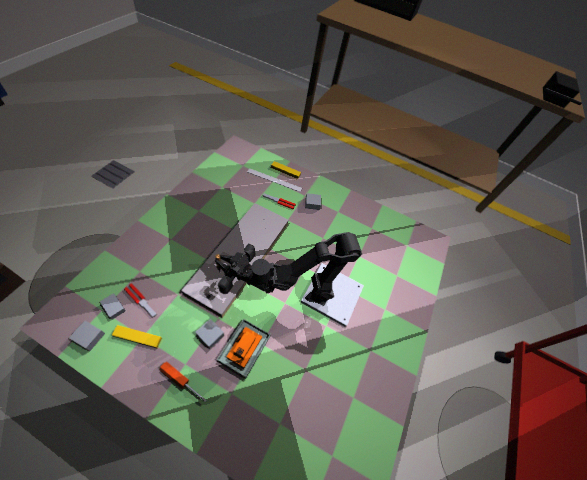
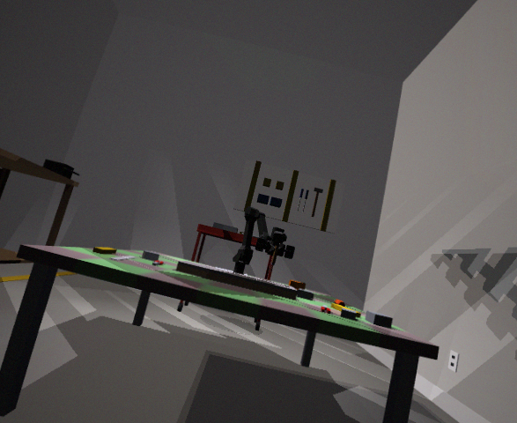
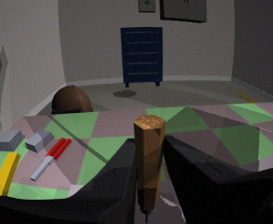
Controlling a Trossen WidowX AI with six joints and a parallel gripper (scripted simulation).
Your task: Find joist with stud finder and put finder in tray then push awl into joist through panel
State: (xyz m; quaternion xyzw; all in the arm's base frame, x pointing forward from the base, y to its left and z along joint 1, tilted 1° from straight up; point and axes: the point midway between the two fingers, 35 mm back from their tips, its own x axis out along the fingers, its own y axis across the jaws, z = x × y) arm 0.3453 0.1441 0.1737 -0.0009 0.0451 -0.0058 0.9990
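Note:
My gripper (image 1: 221,261) (image 2: 275,246) (image 3: 148,143) is shut on the awl's wooden handle and holds it above the floor panel. The awl (image 3: 149,163) stands roughly upright between the fingers in the wrist view, butt end up and thin metal shank down; its point is out of view. The long floor panel (image 1: 263,225) (image 2: 235,279) lies on the table, partly under the arm and its shadow. The orange stud finder (image 1: 248,345) (image 2: 297,284) rests in the tray (image 1: 230,368). The joist is hidden. No hole can be made out with certainty.
A grey block (image 1: 209,333) lies between panel and tray. An orange screwdriver (image 1: 174,374), a yellow bar (image 1: 136,336) (image 3: 6,175), a red-handled tool (image 1: 139,298) (image 3: 52,156) and two more blocks lie nearby. Another block (image 1: 313,201) is beyond the panel's far end.

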